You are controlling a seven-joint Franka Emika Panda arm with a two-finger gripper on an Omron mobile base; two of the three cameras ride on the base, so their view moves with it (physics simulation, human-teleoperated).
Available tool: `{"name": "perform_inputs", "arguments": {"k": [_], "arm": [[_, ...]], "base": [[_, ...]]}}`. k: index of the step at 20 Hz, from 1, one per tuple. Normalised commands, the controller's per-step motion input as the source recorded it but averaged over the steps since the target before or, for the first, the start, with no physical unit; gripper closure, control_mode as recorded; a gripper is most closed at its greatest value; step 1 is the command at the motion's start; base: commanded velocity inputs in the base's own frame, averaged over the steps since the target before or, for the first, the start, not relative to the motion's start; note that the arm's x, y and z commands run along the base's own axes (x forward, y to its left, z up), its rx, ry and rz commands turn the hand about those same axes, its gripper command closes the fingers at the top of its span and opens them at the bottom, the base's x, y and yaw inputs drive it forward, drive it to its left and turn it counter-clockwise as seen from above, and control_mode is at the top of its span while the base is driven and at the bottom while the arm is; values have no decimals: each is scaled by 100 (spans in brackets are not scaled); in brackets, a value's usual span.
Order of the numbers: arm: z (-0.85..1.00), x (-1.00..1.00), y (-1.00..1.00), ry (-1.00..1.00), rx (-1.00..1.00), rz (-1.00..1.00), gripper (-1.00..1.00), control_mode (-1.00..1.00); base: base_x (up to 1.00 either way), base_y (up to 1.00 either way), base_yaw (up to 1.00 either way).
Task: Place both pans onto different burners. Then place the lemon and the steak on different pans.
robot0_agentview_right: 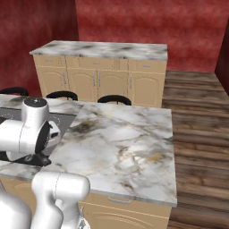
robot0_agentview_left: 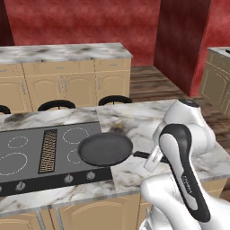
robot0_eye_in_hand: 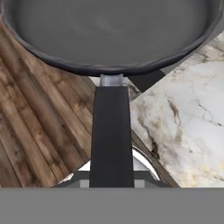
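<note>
I have my fingers (robot0_agentview_left: 152, 158) clamped shut on the thin dark handle (robot0_eye_in_hand: 111, 131) of one pan (robot0_agentview_left: 106, 148), holding it by the far end so the round black dish hangs out ahead of me, free to be set down flat. From the left base view the pan floats over the right edge of the cooktop (robot0_agentview_left: 27, 168), at about nine o'clock from my wrist, its rim covering part of the lower right burner (robot0_agentview_left: 73, 156) and overhanging the marble surface (robot0_agentview_left: 134, 119). It looks raised rather than resting, though I cannot be sure of that. The upper right burner (robot0_agentview_left: 75, 134) lies bare at eleven o'clock from the pan, and two more rings sit beyond the ribbed vent grille (robot0_agentview_left: 47, 151), toward nine o'clock. In my judgement I am partway through placing the first pan: it needs shifting a little toward nine o'clock to centre over a ring before I lower it and let go.
</note>
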Motion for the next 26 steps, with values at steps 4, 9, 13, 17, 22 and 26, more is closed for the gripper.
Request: {"name": "perform_inputs", "arguments": {"k": [4,9,13,17,22,26], "arm": [[-25,1,6,-17,0,6,100,-100],[-35,24,10,-17,0,2,100,-100],[-27,23,1,-6,1,0,100,-100],[-33,24,0,0,1,0,100,-100],[-38,23,3,0,0,-1,100,-100],[-35,25,9,0,0,-2,100,-100]], "base": [[0,0,0],[0,0,0],[0,0,0],[0,0,0],[0,0,0],[0,0,0]]}}
